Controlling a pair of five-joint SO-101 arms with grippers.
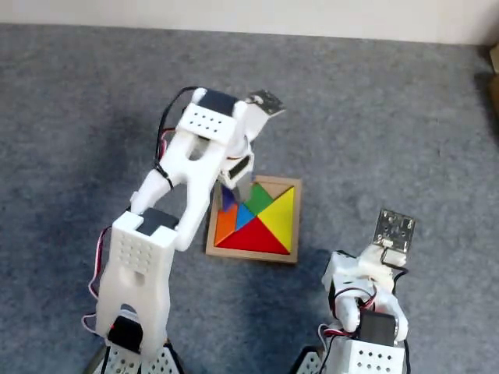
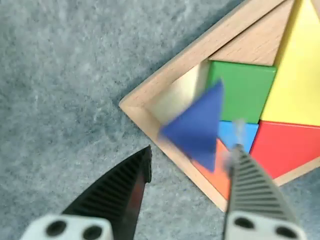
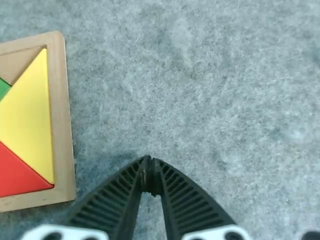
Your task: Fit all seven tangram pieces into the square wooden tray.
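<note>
Left arm (image 1: 144, 265) & right arm (image 1: 359, 280): white plastic, black servos, red/black cables. Left gripper (image 2: 191, 150): 1 black ribbed finger, 1 pale; right gripper (image 3: 150, 165): both black.

The table covering (image 2: 60, 75) is grey cloth, fuzzy and rough. The tray (image 2: 165, 75) is pale bare wood, matt, with faint grain. The yellow triangle (image 2: 300, 75) and red triangle (image 2: 285, 145) look smooth with a soft sheen. The right gripper (image 3: 149, 172) is ribbed matt black plastic, and the left arm (image 1: 140, 265) has a smooth white plastic shell.

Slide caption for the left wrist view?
Left gripper, fingers apart, over the square wooden tray, a dark blue triangular piece tilted at its corner gap.
</note>
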